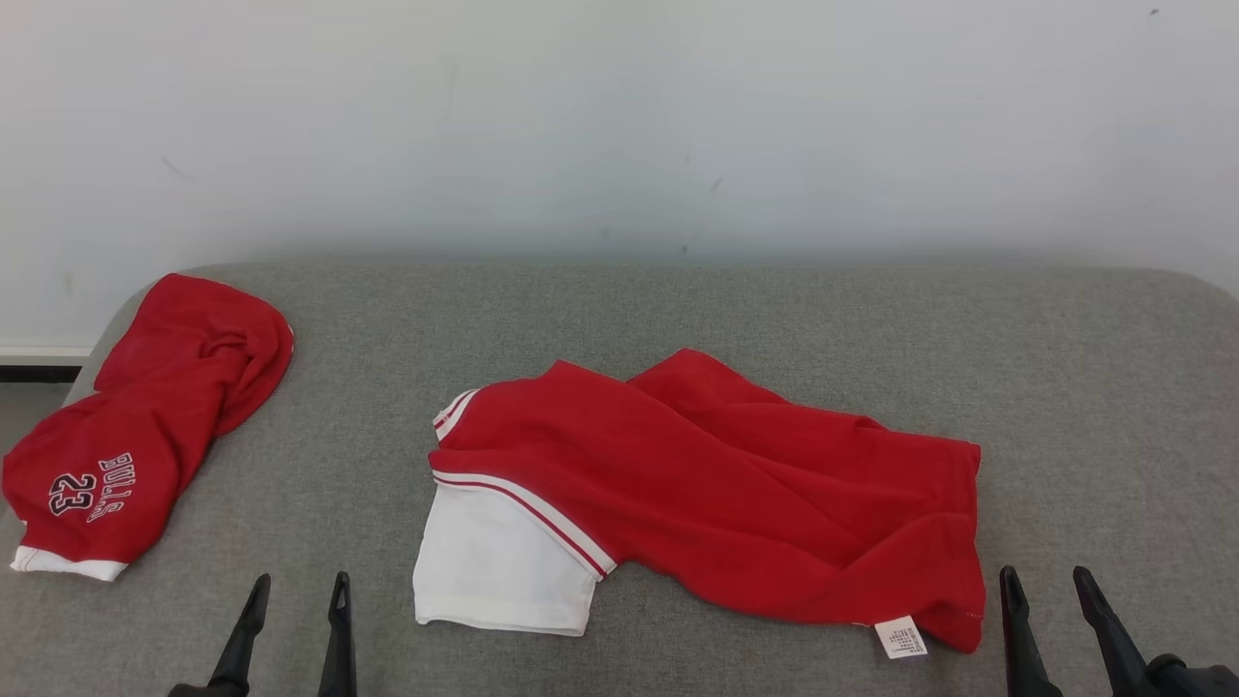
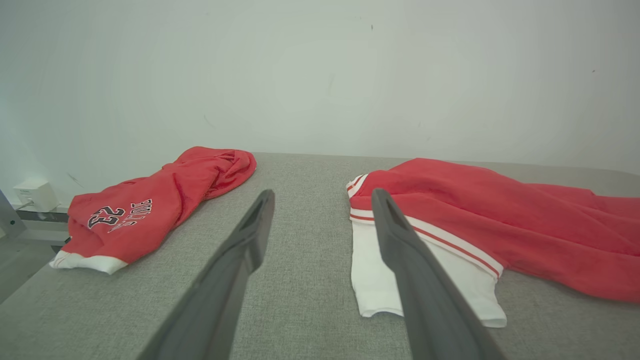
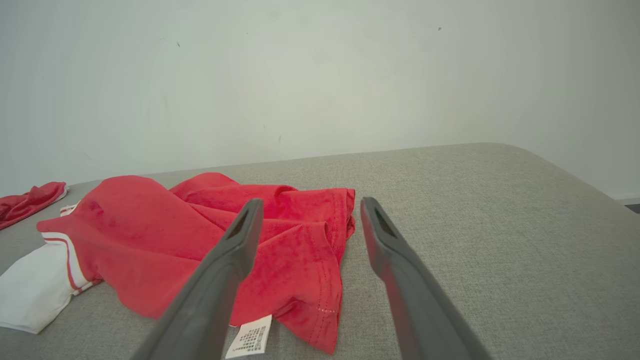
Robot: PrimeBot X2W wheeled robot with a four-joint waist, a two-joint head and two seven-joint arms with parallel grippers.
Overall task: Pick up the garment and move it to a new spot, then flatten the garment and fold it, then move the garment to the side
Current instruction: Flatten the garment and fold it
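A pale wall [image 1: 619, 116] is seen behind a grey, fabric-covered counter [image 1: 774, 310] with rounded far corners. The garment [image 1: 716, 484], red with white parts, is laid near the middle of the counter, closer to the near edge than to the wall. It is spread out loosely and rumpled, with broad folds running across its red body. Its white sleeve [image 1: 498, 561], edged with red and white stripes, is turned towards the robot's left, and its hem is turned towards the right.

A red jersey [image 1: 145, 426] is bunched at the counter's left end, well apart from the garment. "BULLS" and "23" are printed on it with white outlines, and a white band is shown at its near edge.

The left tool [image 1: 300, 581] is held above the near edge of the counter, between the jersey and the white sleeve. Its fingers are spread apart and nothing is gripped. The right tool [image 1: 1045, 573] is held just beside the garment's right hem corner. Its fingers are likewise parted, with nothing between them, and no cloth is touched.

A small white label [image 1: 901, 638] with fine print is seen at the garment's near right corner. In the left wrist view, a small white box [image 2: 34, 194] is fixed low on the wall beyond the counter's left end.
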